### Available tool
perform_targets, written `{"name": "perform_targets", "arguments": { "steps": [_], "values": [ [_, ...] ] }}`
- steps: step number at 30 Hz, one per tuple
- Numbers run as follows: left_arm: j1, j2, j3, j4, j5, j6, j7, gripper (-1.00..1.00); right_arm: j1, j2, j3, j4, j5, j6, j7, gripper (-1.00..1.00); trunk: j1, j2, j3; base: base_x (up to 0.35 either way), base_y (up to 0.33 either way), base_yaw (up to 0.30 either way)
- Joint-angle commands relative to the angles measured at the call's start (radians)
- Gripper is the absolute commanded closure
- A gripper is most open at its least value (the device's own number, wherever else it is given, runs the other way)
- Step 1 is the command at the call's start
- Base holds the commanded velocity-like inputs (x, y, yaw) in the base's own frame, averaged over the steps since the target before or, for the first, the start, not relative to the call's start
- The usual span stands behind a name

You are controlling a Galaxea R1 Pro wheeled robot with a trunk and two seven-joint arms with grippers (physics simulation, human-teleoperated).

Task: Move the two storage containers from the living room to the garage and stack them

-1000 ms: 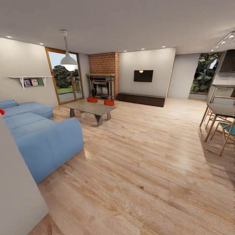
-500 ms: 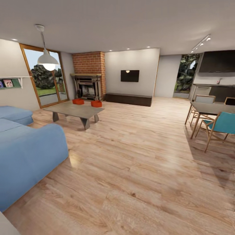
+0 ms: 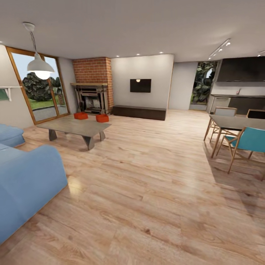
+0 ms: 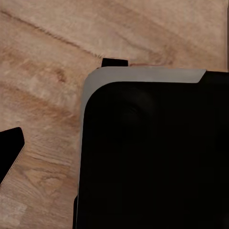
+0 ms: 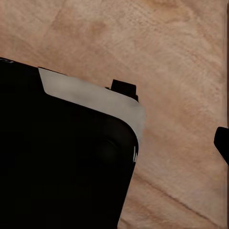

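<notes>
- I'm in the living room, looking across the light wood-plank floor toward the brick fireplace
- Two orange-red storage containers sit on the floor in front of the fireplace, just beyond the far edge of the grey coffee table, near each other but apart
- Blue sofa fills my near left; a white pendant lamp hangs before the glass doors
- A wall TV hangs above a low dark cabinet; a dining table with a teal chair stands on my right
- Both wrist views look down at plank floor past a dark body with a grey edge
- Whether my left and right grippers are spread or closed, I cannot tell
</notes>
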Motion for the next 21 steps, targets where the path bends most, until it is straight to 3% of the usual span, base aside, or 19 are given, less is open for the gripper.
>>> {"name": "perform_targets", "arguments": {
  "steps": [1, 21],
  "values": [
    [-0.001, 0.0, 0.0, 0.0, 0.009, -0.002, -0.001, -1.0, -0.001, 0.0, 0.007, 0.003, -0.01, -0.006, 0.006, -1.0, 0.001, 0.0, -0.001, 0.322, 0.0, -0.001],
    [0.0, 0.0, 0.001, 0.0, 0.009, -0.002, -0.001, -1.0, -0.001, 0.001, 0.007, 0.003, -0.01, -0.006, 0.006, -1.0, 0.001, 0.0, -0.001, 0.322, 0.0, -0.011]
  ]
}}
